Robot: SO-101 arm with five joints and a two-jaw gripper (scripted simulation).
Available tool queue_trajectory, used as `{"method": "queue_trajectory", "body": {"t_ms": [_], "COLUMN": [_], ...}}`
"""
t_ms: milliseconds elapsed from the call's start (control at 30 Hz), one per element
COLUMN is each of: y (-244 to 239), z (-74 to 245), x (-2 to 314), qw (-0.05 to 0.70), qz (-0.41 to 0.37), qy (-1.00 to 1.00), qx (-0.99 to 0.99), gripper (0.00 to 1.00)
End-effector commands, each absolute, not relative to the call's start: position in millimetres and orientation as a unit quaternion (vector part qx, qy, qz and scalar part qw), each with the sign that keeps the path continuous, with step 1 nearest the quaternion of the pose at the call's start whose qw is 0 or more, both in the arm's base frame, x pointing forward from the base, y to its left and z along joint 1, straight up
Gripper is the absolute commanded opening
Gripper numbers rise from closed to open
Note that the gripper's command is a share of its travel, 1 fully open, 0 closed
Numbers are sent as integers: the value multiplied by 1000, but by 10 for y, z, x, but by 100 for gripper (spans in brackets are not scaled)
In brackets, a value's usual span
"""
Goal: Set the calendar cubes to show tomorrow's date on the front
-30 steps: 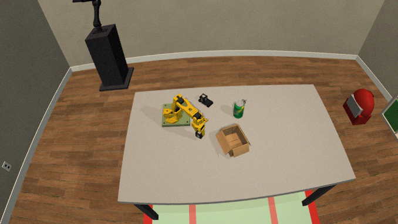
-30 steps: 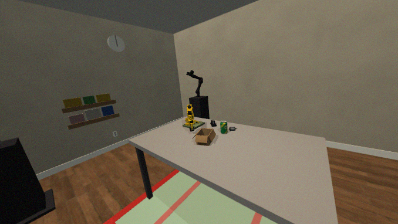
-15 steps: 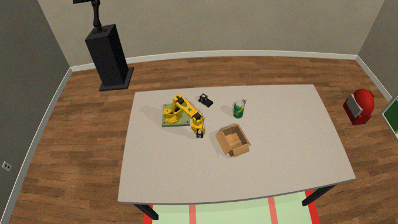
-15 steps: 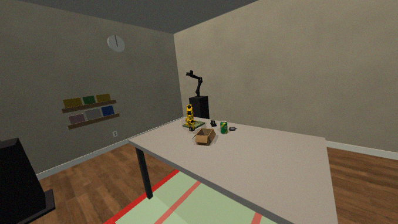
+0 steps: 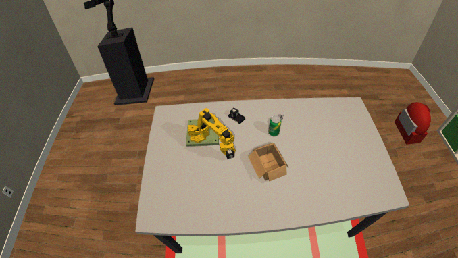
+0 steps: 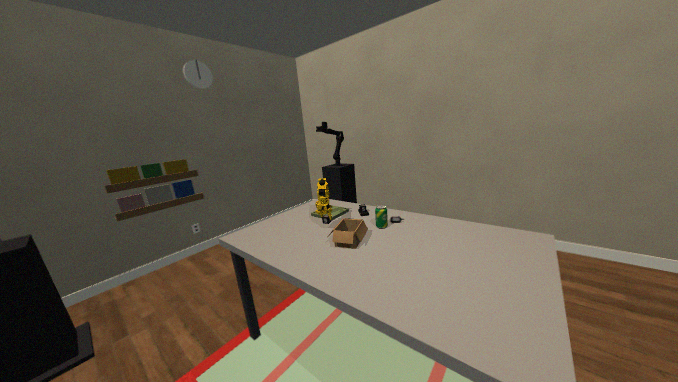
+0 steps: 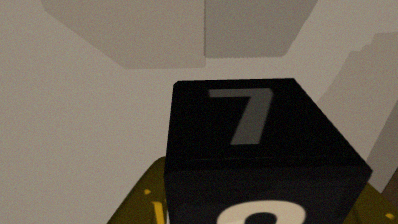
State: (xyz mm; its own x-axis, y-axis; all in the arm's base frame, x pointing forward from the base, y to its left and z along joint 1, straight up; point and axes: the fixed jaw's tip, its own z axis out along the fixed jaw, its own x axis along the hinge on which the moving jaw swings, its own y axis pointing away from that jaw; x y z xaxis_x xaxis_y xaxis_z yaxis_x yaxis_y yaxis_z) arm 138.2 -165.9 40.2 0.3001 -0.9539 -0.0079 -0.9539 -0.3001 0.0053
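Jaws of the yellow gripper [image 5: 230, 155] are clamped on a matte black calendar cube [image 7: 260, 150] with sharp edges, its far face showing a grey 7 and its near face the top of a white rounded digit. Beyond the jaws lies bare, smooth grey table top [image 5: 209, 189], with an open brown cardboard box [image 5: 268, 161] near to one side. The black calendar tray [image 5: 236, 115] sits apart, beside the arm's green base plate [image 5: 189, 142], well inside the table's edges.
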Motion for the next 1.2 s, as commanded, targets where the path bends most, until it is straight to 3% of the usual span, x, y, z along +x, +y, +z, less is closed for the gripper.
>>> {"method": "queue_trajectory", "body": {"t_ms": [0,1167], "y": [-1688,-1732], "z": [379,367], "x": [1369,1364], "qw": [2,3], "qz": [6,6], "qy": [551,400], "qx": [-835,-916], "gripper": [0,0]}}
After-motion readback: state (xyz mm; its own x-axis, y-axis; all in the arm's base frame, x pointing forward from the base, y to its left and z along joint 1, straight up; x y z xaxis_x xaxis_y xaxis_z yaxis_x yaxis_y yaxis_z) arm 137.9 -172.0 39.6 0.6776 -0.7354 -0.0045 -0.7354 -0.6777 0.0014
